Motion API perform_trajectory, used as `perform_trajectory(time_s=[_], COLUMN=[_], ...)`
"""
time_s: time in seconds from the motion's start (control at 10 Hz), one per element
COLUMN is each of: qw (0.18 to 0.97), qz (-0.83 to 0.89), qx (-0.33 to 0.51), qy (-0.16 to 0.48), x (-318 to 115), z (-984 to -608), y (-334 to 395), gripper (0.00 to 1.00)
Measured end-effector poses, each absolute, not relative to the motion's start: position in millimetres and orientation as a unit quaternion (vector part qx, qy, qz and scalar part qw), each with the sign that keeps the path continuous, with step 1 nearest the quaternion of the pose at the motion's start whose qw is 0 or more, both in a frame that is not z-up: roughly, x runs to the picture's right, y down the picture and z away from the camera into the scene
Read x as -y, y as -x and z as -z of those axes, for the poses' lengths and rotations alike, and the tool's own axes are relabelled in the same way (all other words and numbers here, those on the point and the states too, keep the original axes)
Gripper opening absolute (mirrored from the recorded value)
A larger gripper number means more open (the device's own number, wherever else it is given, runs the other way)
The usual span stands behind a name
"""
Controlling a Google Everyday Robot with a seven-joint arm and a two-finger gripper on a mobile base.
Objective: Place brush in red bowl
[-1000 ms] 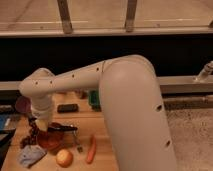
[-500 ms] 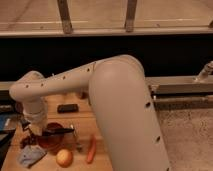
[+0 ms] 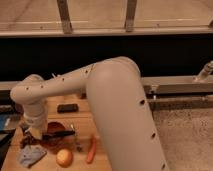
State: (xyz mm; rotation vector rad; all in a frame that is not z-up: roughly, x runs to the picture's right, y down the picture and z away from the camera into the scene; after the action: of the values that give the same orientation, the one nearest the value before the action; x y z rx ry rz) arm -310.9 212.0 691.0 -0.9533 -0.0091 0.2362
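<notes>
Nearest, in front of the gripper, lie a grey cloth, an apple and a carrot. The gripper hangs at the left edge of the red bowl; whether its fingers are apart I cannot tell. The brush stretches right from it, across the bowl. The placing step looks in hand; whether the gripper is letting go now I cannot tell either. Beyond sits a black block.

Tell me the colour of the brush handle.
Glossy black; the brush lies across the red bowl beside the gripper, camera view.
</notes>
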Motion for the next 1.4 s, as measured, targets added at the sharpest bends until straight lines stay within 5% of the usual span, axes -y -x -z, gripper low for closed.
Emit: perform_trajectory(time_s=[0.2,1.4], qw=[0.878,0.884], qz=[-0.120,-0.147], qx=[0.001,-0.018], qy=[0.464,0.444], x=[-217.4,-207.1], z=[-693.8,-691.0], y=[306.2,287.6], gripper=[0.64,0.64])
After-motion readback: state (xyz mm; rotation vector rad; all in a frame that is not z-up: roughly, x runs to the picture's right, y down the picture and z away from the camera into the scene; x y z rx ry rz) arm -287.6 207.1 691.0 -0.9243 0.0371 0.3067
